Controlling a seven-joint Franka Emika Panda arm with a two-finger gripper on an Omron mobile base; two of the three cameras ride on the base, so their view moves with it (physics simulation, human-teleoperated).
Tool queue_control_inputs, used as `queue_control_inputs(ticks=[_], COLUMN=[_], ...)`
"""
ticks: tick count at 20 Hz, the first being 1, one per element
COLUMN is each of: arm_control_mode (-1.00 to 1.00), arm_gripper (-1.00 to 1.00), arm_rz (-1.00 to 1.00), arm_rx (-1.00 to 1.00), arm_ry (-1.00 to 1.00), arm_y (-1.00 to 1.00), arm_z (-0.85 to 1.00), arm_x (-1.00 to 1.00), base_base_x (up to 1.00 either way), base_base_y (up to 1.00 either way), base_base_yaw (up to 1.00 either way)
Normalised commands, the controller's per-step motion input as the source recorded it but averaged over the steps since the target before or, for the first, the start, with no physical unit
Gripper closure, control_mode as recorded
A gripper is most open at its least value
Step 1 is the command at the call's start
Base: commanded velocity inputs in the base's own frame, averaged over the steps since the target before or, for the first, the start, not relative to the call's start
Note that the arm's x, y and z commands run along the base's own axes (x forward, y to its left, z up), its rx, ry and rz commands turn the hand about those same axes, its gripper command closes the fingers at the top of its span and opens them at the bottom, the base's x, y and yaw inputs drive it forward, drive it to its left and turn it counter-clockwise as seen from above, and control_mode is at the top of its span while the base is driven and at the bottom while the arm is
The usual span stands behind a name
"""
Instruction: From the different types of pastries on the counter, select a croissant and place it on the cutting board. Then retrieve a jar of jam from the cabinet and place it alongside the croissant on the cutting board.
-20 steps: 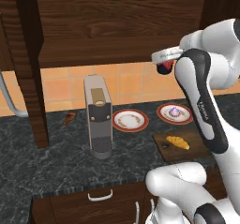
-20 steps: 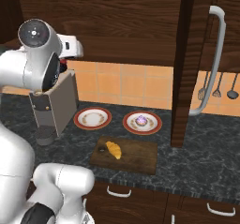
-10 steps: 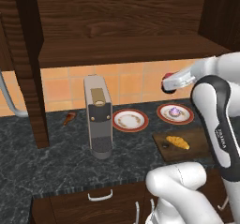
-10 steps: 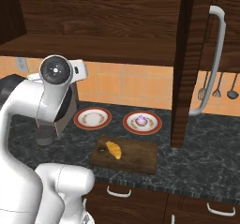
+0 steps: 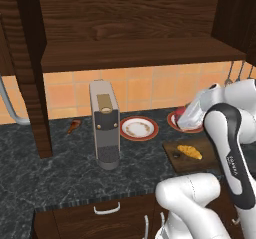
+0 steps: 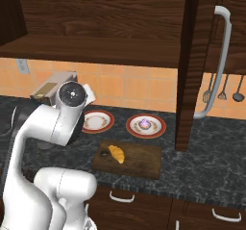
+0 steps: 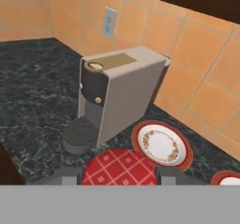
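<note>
Gripper [image 7: 120, 176], hand view: two dark fingertips sit either side of the small squat jar of jam with the bright red checked lid [image 7: 120, 168], jaws closed on it, lid facing the camera. Beyond the jar lie the grey box-shaped coffee machine [image 7: 117, 89] on the dark marbled stone counter [image 7: 33, 87] and a round red-rimmed white plate [image 7: 161, 145], so the hand looks down and toward the tiled wall, not at the board. Left base view: the white arm folds over the right end of the counter, hand near a red-rimmed plate [image 5: 176, 121] at the wall; a sliver of red shows at the hand, judged to be the jar. The flat dark brown wooden cutting board [image 5: 192, 155] lies just in front of and below the hand, with the golden-orange crescent croissant [image 5: 189, 151] on it, long axis running roughly along the board. Right base view: croissant [image 6: 116, 153] sits toward the board's [image 6: 139, 160] left half, near the corner hole; the right half is bare. The purple-frosted cupcake [image 6: 145, 123] stays on its plate behind. Judgement: placement means bringing the jar toward the robot and down onto bare wood beside the croissant.
</note>
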Motion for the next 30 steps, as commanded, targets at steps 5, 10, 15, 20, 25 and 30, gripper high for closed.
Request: queue_control_inputs(ticks=[5,10,15,20,25,30], arm_control_mode=[-1.0,-1.0,-1.0,-1.0,-1.0,-1.0], arm_gripper=[1.0,1.0,1.0,1.0,1.0,1.0], arm_rz=[0.11,0.03,0.15,0.11,0.13,0.08], arm_rx=[0.09,-0.17,-0.11,0.04,0.08,0.07], arm_ry=[0.0,0.02,0.0,0.0,0.0,0.01], arm_y=[-0.56,-0.06,-0.46,-0.35,-0.52,-0.7], arm_z=[-0.78,-0.43,-0.89,-0.48,0.0,0.0], arm_x=[-0.06,-0.03,0.0,0.0,0.04,0.01], base_base_x=[0.0,0.0,0.0,0.0,0.0,0.0], base_base_y=[0.0,0.0,0.0,0.0,0.0,0.0], base_base_yaw=[0.0,0.0,0.0,0.0,0.0,0.0])
